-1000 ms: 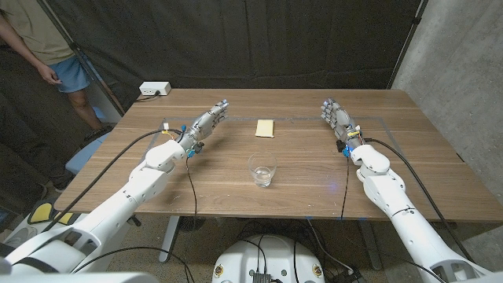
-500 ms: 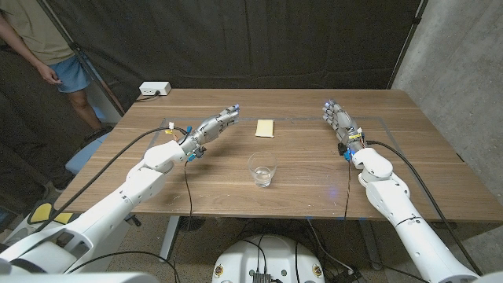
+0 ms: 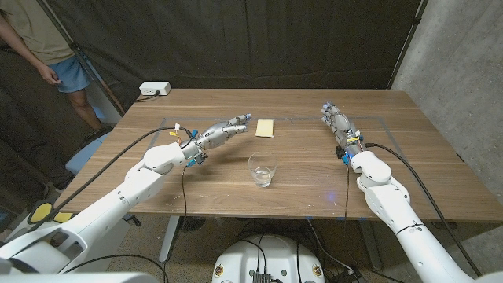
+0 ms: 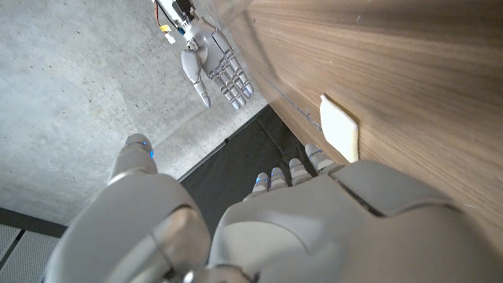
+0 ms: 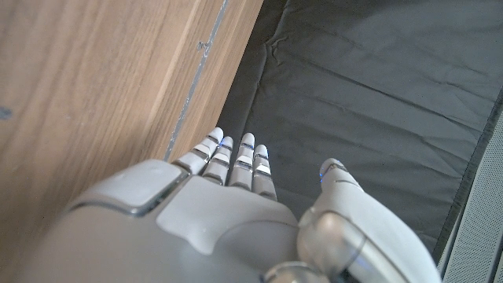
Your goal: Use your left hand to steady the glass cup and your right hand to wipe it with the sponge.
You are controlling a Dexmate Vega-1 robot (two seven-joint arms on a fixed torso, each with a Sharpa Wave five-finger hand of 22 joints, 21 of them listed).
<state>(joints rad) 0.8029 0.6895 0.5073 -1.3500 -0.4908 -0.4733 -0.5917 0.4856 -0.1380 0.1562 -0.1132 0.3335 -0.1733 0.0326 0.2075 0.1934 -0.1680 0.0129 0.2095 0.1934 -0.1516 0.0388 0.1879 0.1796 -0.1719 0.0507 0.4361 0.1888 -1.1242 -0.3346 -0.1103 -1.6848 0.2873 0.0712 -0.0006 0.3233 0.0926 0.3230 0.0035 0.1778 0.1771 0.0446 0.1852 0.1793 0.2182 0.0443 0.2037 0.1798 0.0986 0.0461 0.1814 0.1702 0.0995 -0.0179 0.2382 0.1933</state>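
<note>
A clear glass cup (image 3: 262, 169) stands upright near the table's front middle. A pale yellow sponge (image 3: 266, 128) lies behind it; the left wrist view shows the sponge (image 4: 339, 126) just past my fingertips. My left hand (image 3: 225, 130) hovers to the left of the sponge and behind-left of the cup, fingers stretched out, holding nothing. My right hand (image 3: 336, 120) stands at the right side of the table with its fingers straight and apart, empty; it also appears as the right hand (image 4: 214, 67) in the left wrist view. The right wrist view shows that hand (image 5: 228, 212) over the table, short of its far edge.
A wooden table (image 3: 299, 185) carries a faint taped rectangle. A white box (image 3: 154, 90) sits at the far left corner. A person (image 3: 43, 43) stands beyond the left edge. Black curtain hangs behind; a concrete wall is at the right.
My left hand has swung rightward toward the sponge and cup, fingers staying open. The right hand has stayed almost in place. Cup and sponge have not moved.
</note>
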